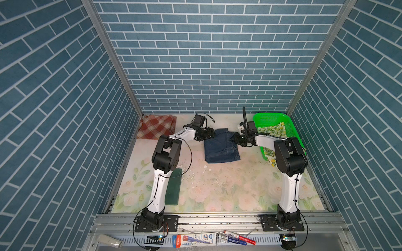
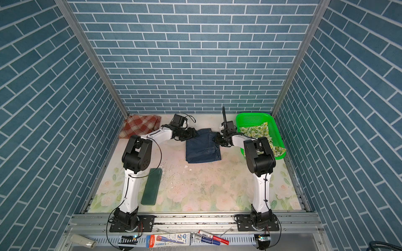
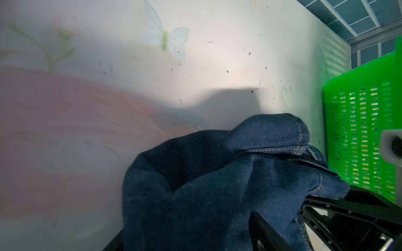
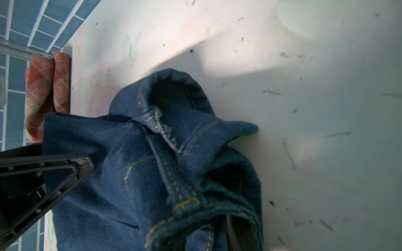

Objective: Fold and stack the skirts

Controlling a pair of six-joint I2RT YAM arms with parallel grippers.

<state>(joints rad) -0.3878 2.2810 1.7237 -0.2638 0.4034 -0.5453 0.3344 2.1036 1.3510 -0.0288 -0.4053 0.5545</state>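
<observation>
Floral tabletop [image 1: 217,187]; rumpled denim skirt [image 1: 220,148] between spread left hand [image 1: 210,134] and right hand [image 1: 237,139], grip unclear.

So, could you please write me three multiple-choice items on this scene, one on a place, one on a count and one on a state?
1. Where is the lemon-print skirt? A) in the green basket B) on the dark pad C) on the tabletop
2. How many skirts show? A) two B) three C) four
3. The plaid skirt is: A) spread flat B) folded C) hanging
Answers: 1 A, it lies within the basket's walls; 2 B, the plaid, the lemon-print and the denim skirt; 3 B, doubled layers lie in the far left corner.
</observation>
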